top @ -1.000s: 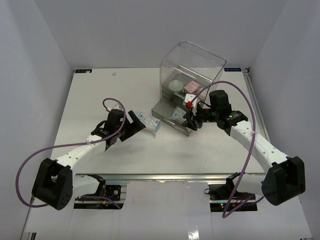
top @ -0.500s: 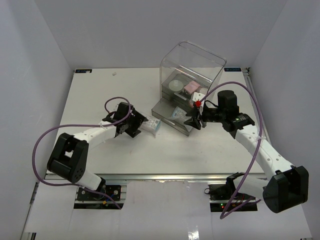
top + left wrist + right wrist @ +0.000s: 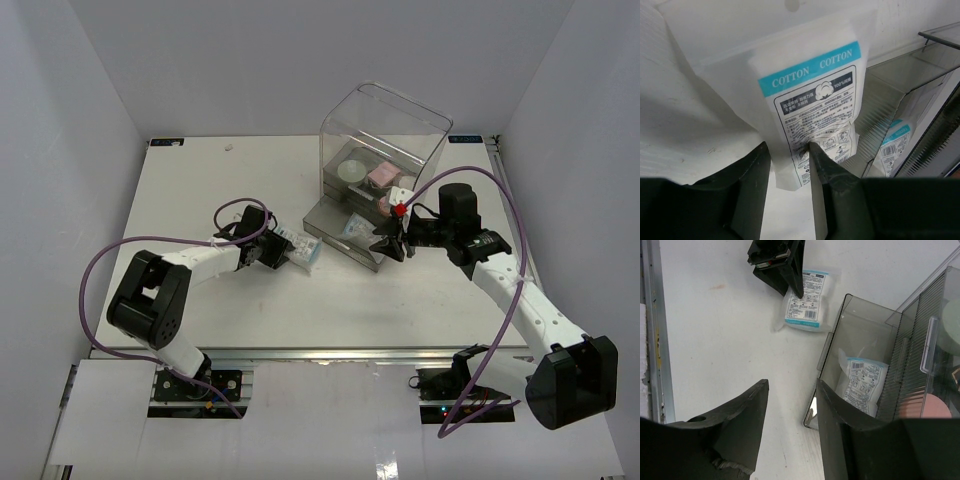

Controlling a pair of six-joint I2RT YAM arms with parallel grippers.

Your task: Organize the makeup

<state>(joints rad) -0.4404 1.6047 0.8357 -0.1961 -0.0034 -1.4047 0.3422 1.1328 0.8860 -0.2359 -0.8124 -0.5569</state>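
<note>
— Where does the clear plastic box with grey drawers (image 3: 385, 135) stand?
— At the back of the white table (image 3: 200, 180), just right of centre. Its bottom grey drawer (image 3: 862, 332) is pulled out toward the near left, with a white-blue plastic sachet (image 3: 863, 382) inside.
— And the second white-blue plastic sachet (image 3: 301, 247)?
— On the table just left of that drawer, with the left gripper (image 3: 788, 150) at its left end.

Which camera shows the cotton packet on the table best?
The left wrist view: the cotton packet fills it and its label is readable. The top view shows it tiny; the right wrist view shows it whole but small.
</note>
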